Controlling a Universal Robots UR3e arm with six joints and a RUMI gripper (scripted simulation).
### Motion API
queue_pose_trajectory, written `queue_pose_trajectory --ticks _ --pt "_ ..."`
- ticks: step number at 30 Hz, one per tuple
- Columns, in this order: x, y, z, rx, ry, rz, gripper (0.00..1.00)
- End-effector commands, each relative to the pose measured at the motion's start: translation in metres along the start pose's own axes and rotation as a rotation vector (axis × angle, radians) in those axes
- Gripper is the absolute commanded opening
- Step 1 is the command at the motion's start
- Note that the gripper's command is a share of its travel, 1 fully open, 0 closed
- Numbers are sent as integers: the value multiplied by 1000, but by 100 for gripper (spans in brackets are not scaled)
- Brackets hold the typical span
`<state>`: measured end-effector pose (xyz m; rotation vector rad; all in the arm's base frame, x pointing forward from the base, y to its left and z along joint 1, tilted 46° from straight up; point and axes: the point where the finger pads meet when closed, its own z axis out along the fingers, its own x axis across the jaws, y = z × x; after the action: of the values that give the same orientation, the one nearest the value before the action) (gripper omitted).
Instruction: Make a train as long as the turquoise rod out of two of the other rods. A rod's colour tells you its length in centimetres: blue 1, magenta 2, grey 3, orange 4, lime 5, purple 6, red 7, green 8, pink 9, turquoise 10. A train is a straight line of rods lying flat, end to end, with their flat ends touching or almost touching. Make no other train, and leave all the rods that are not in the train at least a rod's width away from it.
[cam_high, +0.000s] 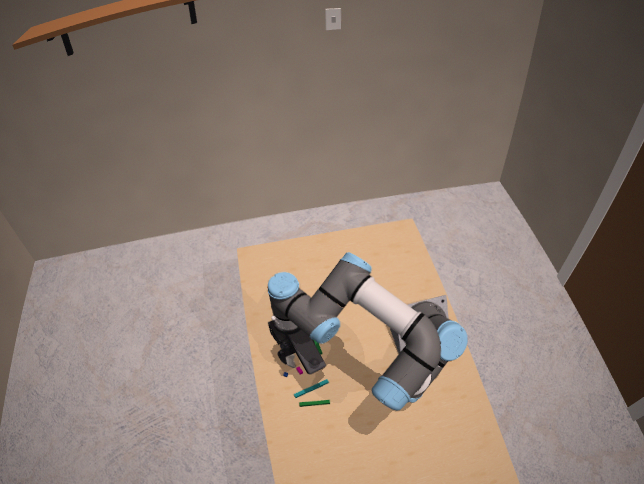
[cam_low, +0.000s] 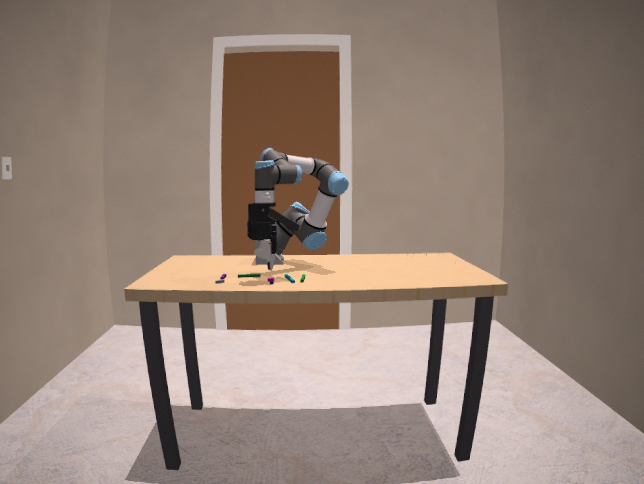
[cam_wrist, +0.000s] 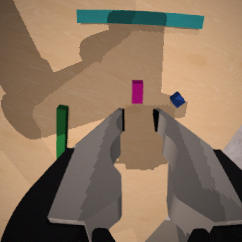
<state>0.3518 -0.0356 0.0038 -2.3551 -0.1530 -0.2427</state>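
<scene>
The turquoise rod (cam_wrist: 140, 19) lies flat across the top of the wrist view; it also shows in the overhead view (cam_high: 311, 388). A short magenta rod (cam_wrist: 137, 92) lies flat on the table just beyond my fingertips, apart from them. My gripper (cam_wrist: 138, 110) hangs a little above the table, fingers slightly apart, with nothing between them. A small blue rod (cam_wrist: 177, 99) lies to the right of the magenta one. A green rod (cam_wrist: 61, 130) lies to the left, partly hidden by my finger. Another green rod (cam_high: 314, 402) lies beside the turquoise rod.
A purple rod (cam_low: 222, 276) and a small dark rod (cam_low: 219, 281) lie further left in the front view. The rods sit near the table's front long edge. My arm's elbow (cam_high: 395, 392) hangs over the table's middle.
</scene>
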Motion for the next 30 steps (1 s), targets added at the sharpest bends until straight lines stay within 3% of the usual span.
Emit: queue_pose_trajectory --ticks 1,14,27,28,30 --pt "0 0 -10 0 -1 -1 14" --pt "0 0 -47 0 -1 -1 14" --pt "0 0 -54 0 -1 -1 14" --pt "0 0 -54 0 -1 -1 100" --pt "0 0 -54 0 -1 -1 100"
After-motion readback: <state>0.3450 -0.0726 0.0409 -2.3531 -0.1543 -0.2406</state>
